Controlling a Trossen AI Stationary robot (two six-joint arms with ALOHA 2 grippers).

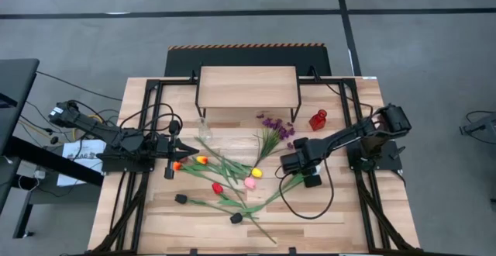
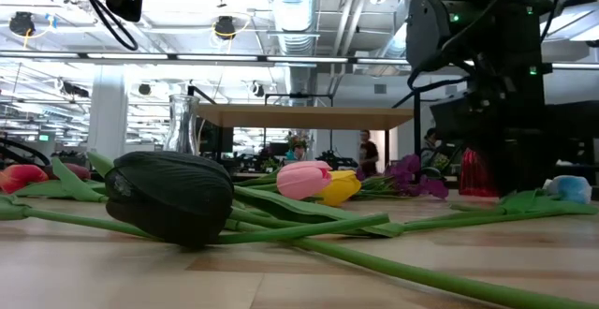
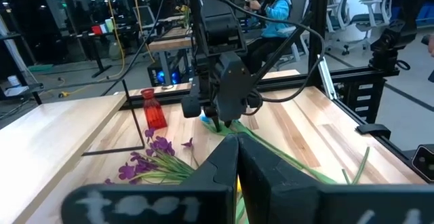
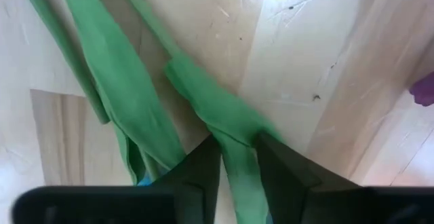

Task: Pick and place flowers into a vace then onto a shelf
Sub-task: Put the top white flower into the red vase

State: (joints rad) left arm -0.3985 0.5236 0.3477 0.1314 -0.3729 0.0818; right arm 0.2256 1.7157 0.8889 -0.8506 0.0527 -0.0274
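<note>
The right pincer (image 4: 237, 157) is down at the surface (image 1: 333, 209), its two dark fingers (image 4: 196, 166) close on either side of a green stem (image 4: 230, 125) of one of the flowers (image 1: 232, 174); the stem runs between the fingertips and looks clamped, though whether the pads fully press it I cannot tell for sure. In the high view this right pincer (image 1: 298, 165) sits right of the surface's middle, at the head end of one of the scattered flowers, with its small blue head just beside the pincer. In the left wrist view the same pincer (image 3: 220, 123) points straight down onto the stems. The flowers lie flat across the middle of the surface: orange, yellow, red and pink heads, two black heads nearer the front edge, and a purple sprig (image 1: 275, 126) toward the back, near the shelf. A clear glass vase (image 1: 204, 129) stands upright left of the middle, in front of the shelf (image 1: 248, 85), which stands on thin black legs at the back of the surface with nothing on it. A small red bottle (image 1: 318, 119) stands to the right of the shelf. The left pincer (image 1: 184, 148) hangs at the left of the bunch, near the orange head, its fingers together and holding nothing. People show in the room beyond.
</note>
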